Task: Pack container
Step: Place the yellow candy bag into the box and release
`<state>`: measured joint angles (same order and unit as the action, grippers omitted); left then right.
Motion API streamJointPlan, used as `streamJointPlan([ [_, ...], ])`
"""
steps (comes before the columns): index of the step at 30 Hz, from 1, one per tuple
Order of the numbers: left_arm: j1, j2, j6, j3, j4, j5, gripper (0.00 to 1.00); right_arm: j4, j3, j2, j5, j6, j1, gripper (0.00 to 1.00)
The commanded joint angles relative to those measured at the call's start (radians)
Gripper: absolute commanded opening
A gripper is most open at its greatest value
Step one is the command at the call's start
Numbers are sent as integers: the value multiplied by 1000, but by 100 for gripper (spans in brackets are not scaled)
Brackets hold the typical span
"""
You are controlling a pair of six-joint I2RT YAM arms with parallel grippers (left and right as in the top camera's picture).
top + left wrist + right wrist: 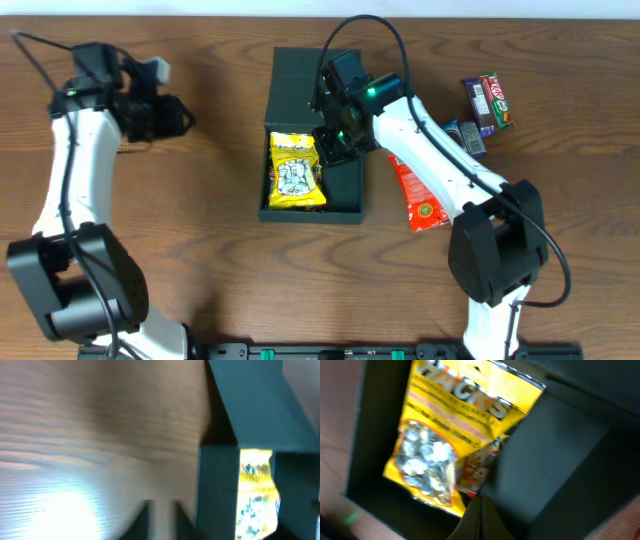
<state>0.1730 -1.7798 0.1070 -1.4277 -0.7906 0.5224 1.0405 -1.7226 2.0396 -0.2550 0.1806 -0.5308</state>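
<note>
My right gripper [333, 140], pinched shut on nothing, sits right over the container [346, 188], whose long side runs front-to-back.

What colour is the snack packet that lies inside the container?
The packet is bright yellow with dark lettering; the right wrist view shows it best.

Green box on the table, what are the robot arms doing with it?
They are packing snacks into the dark teal-green cardboard box. A yellow crinkly snack bag already lies inside. The right gripper hovers over the box, shut and empty. The left gripper is off to the side over the brown wooden table, nearly shut. A flat red packet and some candy bars lie outside.
</note>
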Motion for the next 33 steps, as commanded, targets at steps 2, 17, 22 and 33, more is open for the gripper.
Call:
streamJointPlan([
  [2,-73,-75,1,76,-6,79,6,1,19,18,68,-10,-10,1],
  [17,-157,-228,-138,122,39,230,6,-70,133,38,63,-40,-79,1],
  [22,-180,-228,-144,123,32,230,6,-95,135,80,63,-39,-106,1],
  [33,-197,-228,-156,123,32,230,6,-159,135,90,-23,-39,-117,1],
])
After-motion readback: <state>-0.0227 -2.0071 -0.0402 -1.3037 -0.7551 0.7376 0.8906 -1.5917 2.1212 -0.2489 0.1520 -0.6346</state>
